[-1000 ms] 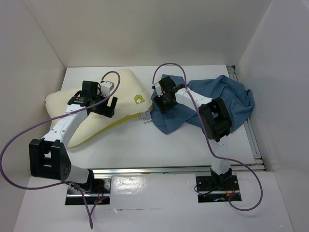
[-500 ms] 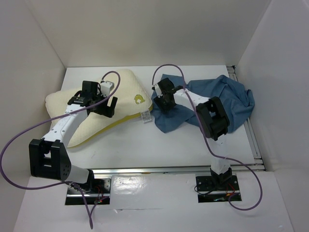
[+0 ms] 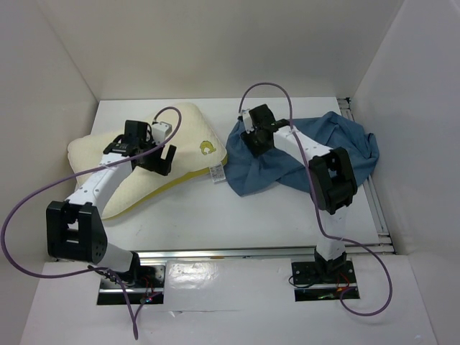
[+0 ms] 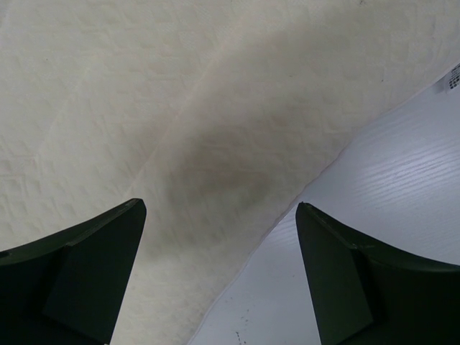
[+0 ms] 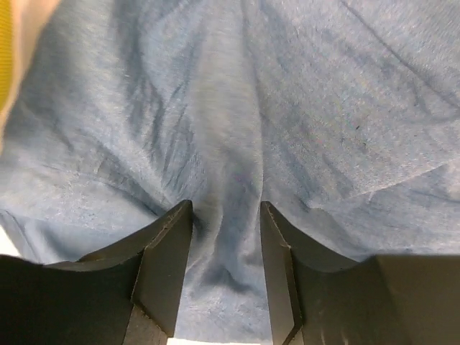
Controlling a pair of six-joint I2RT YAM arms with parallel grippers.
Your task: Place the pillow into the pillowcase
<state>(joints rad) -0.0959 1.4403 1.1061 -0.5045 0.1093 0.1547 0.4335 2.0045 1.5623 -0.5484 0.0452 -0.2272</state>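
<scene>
- Pillow [image 3: 188, 133]: lies on the left half of the worktop [image 3: 215, 208]. Its yellow logo [image 3: 207, 148] faces up, and its white tag [image 3: 216, 173] rests on the worktop at the right corner.
- Pillowcase [image 3: 338, 140]: lies crumpled on the right half of the worktop, just beside the pillow. Its left edge is near the tag (contact between the two cannot be determined). The pillow is wholly outside it.
- Left hand [image 3: 162, 158]: positioned above the pillow, close to the pillow's near edge. Its fingers [image 4: 86, 280] are spread wide, with nothing between them. The left wrist view shows textured cream fabric below the hand and bare worktop at the lower right.
- Right hand [image 3: 256, 141]: positioned at the far-left part of the pillowcase. Its fingers [image 5: 162, 266] are set narrow, with a raised fold of the blue cloth between them, not yet clamped. The right wrist view shows wrinkled blue cloth across almost the whole field.
- The two hands are well apart, one over each item.
</scene>
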